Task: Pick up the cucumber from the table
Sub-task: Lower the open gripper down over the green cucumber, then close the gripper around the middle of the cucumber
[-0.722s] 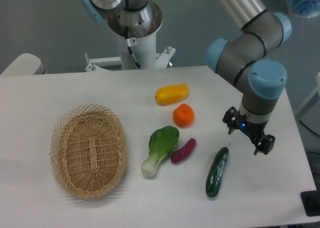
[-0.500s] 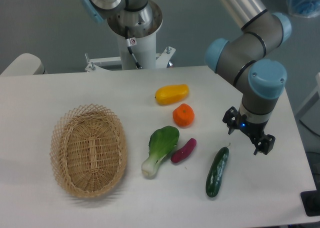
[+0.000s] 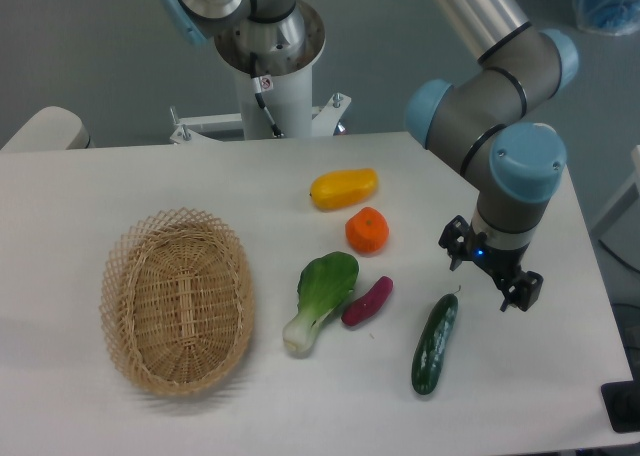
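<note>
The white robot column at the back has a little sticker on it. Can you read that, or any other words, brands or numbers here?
Small red-and-white sticker on the white robot column: too small and blurred to read.
No other words, brands or numbers are visible.

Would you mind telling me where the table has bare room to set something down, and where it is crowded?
The table is bare left of the mango and behind the basket. The front strip below the bok choy and cucumber is also free. It is crowded mid-right, around the orange, eggplant and gripper.
</note>
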